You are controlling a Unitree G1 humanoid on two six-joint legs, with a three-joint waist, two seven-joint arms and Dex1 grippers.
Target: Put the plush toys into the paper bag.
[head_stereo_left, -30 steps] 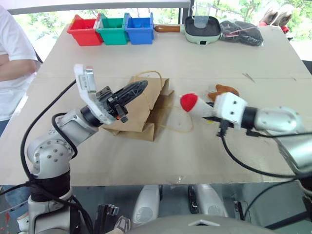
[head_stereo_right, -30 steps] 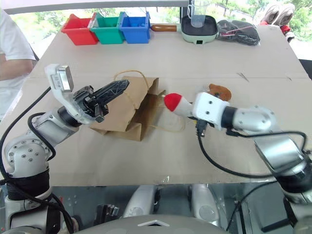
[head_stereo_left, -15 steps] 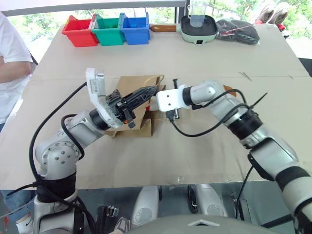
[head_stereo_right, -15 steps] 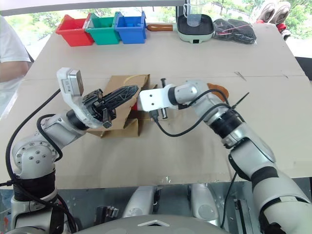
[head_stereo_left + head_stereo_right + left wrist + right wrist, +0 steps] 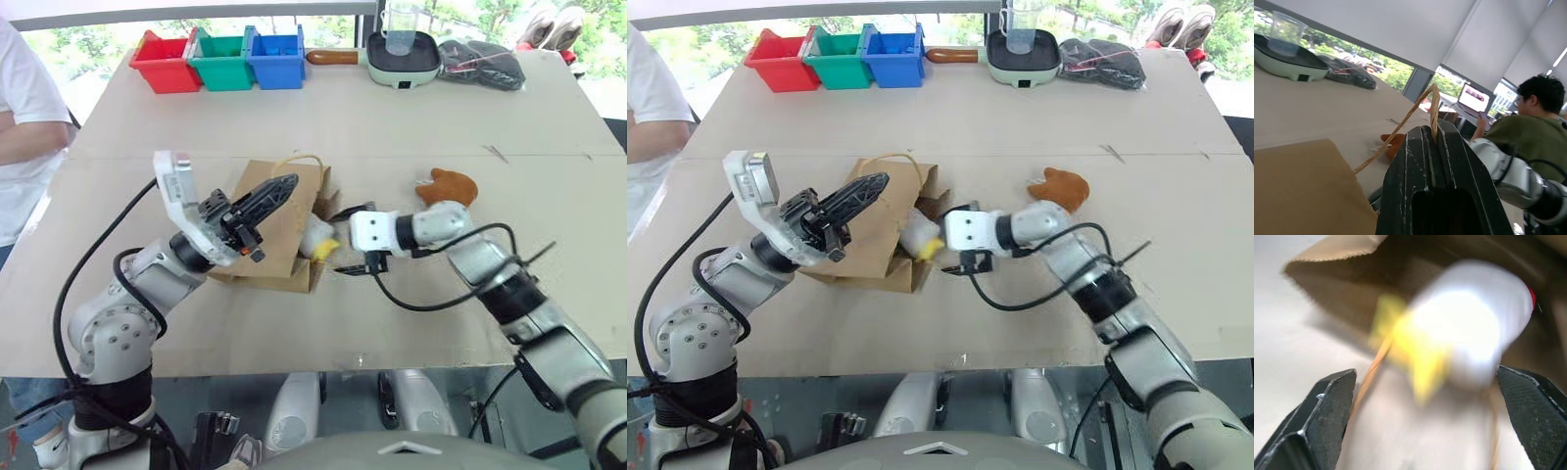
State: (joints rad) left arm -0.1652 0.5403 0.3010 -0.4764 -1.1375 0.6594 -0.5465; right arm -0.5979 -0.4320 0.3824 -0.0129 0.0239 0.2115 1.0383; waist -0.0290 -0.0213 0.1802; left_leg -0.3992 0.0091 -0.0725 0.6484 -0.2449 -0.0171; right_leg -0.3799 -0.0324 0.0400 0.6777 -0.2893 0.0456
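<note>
Brown paper bag (image 5: 279,220) handle (image 5: 1415,110) pinched by left fingers (image 5: 1449,171); right fingers (image 5: 1327,406) spread.

Bright daylight from far windows; right wrist view blurred.

I see the rocket (image 5: 315,235) plugging the bag (image 5: 277,227) mouth. Bare table (image 5: 392,127) lies around the drumstick (image 5: 448,185) at right.

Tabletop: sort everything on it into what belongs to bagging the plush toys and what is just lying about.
Job:
paper bag, handle pinched by the left gripper
white rocket toy at the bag's mouth, before the open right gripper
orange-brown toy

Lying about:
red bin
green bin
blue bin
electric pan
dark bag
</note>
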